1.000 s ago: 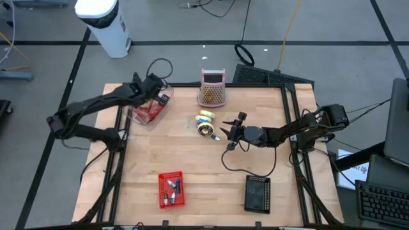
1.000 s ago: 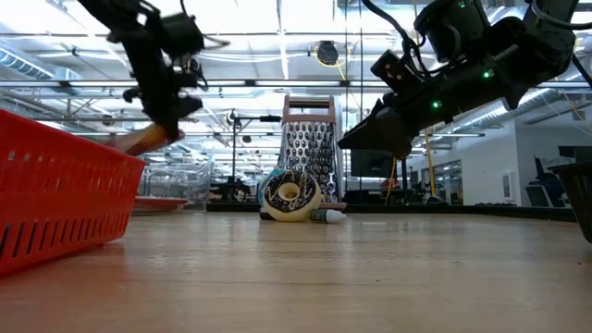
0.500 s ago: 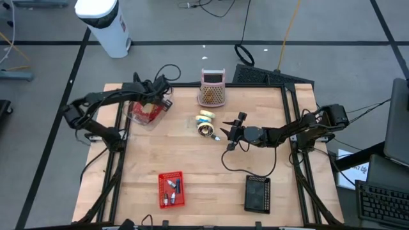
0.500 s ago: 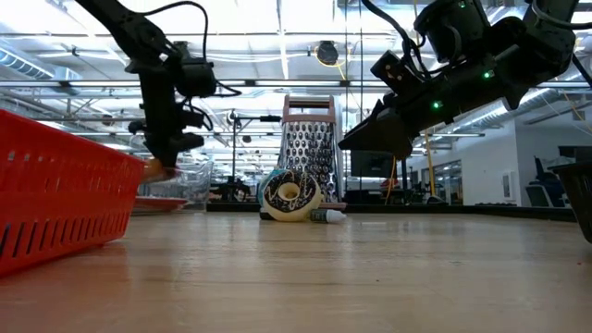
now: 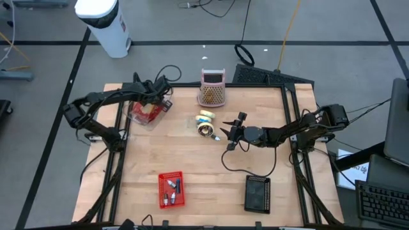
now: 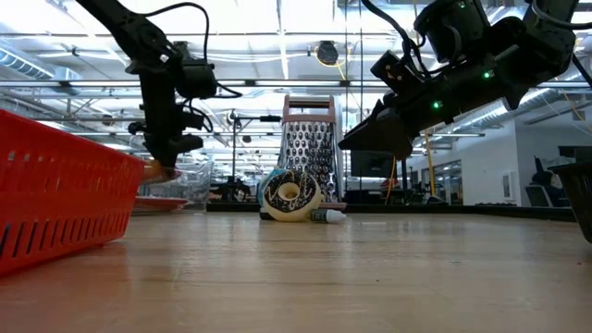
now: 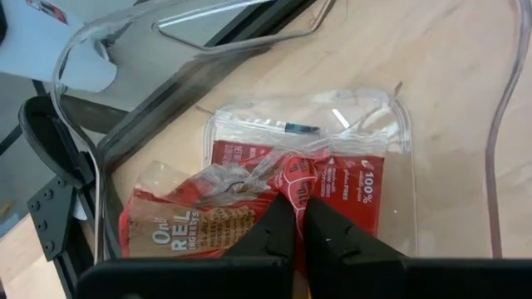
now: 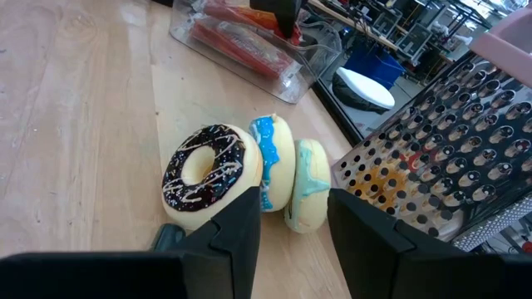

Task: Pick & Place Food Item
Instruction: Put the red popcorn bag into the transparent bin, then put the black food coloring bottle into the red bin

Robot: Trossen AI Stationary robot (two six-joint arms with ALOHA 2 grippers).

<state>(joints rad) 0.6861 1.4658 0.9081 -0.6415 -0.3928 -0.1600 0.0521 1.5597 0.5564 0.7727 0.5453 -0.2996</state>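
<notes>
A clear plastic container (image 5: 144,115) stands at the table's far left with red food packets (image 7: 341,187) inside. My left gripper (image 7: 299,218) reaches down into it, shut on a red packet. Near the table's middle lie a chocolate doughnut (image 8: 204,176) and two blue-iced ones (image 8: 280,170), leaning on each other on edge. My right gripper (image 8: 291,212) hovers open just right of them (image 5: 225,133), with nothing between its fingers. My left gripper pinches a red packet at a crumpled edge near its middle (image 7: 293,184) between its two fingertips. The fingers come slanting down from above. The packet hangs tilted in the container (image 7: 399,112), partly over another packet (image 7: 179,232).
A metal grater (image 5: 211,88) stands at the far edge behind the doughnuts. A red basket (image 5: 171,189) with small items and a black box (image 5: 257,193) sit near the front edge. Bare wood lies between them and the doughnuts.
My left gripper has sunk into the clear container, tipping more steeply downward, and the packet it holds has come down with it from hanging above the rim to hanging inside. For the last half second it has kept still.
</notes>
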